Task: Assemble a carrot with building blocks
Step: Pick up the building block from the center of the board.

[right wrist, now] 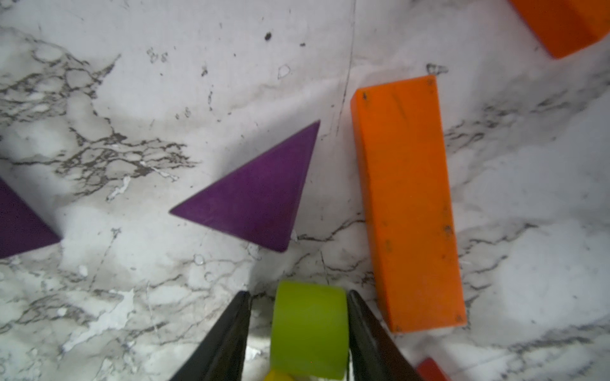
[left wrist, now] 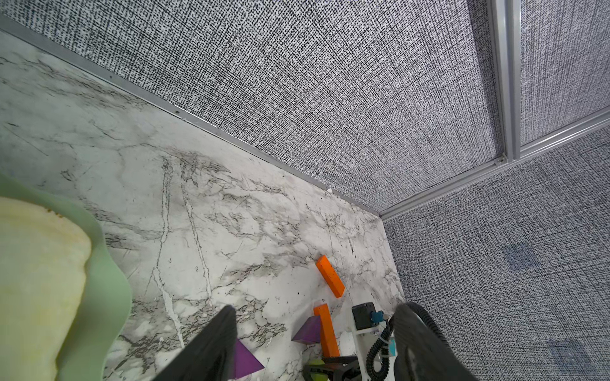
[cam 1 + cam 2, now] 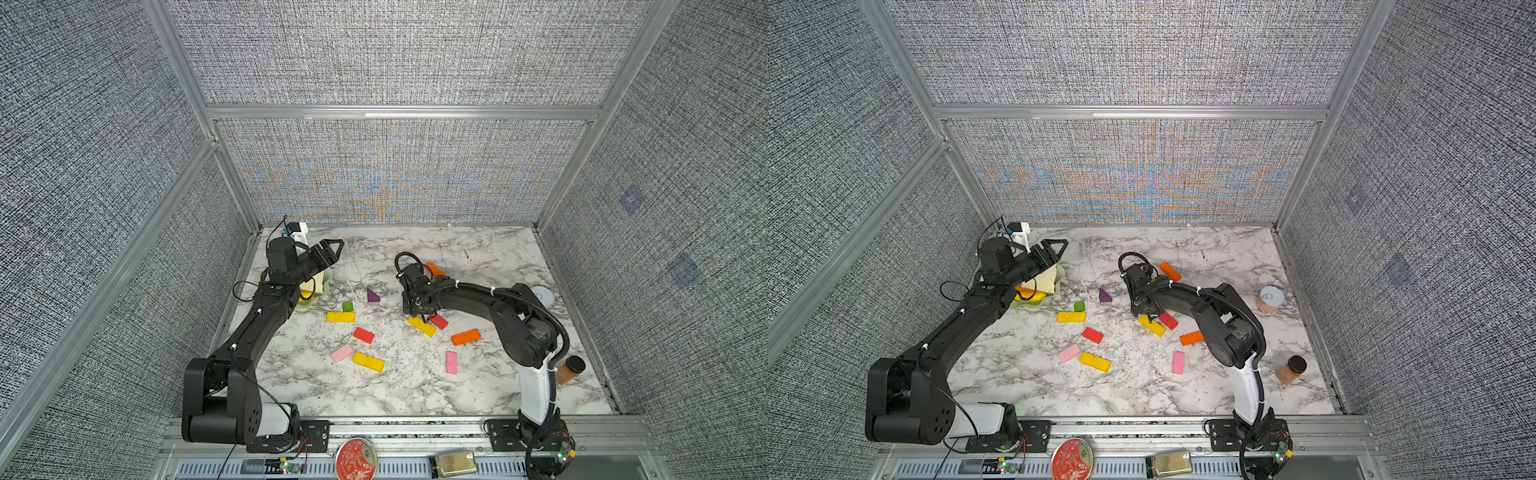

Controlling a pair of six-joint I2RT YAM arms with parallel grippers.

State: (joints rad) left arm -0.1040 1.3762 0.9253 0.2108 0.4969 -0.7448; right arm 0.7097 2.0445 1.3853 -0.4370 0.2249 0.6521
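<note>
At the right claw [image 1: 298, 293]: jaws apart around a green stub [image 1: 310, 330], one finger touching it, a slim gap at the other. Just ahead of the tips, a purple triangle [image 1: 257, 194] flat on the bench [image 1: 132, 99]; close beside the claw, an orange bar [image 1: 409, 204]. Just behind, toward the arm's base, a yellow bar [image 3: 422, 326] and a red bar [image 3: 439, 321]. At the left claw [image 3: 334, 252]: jaws wide apart, gripping nothing, near the pale green plate [image 3: 328, 286].
</note>
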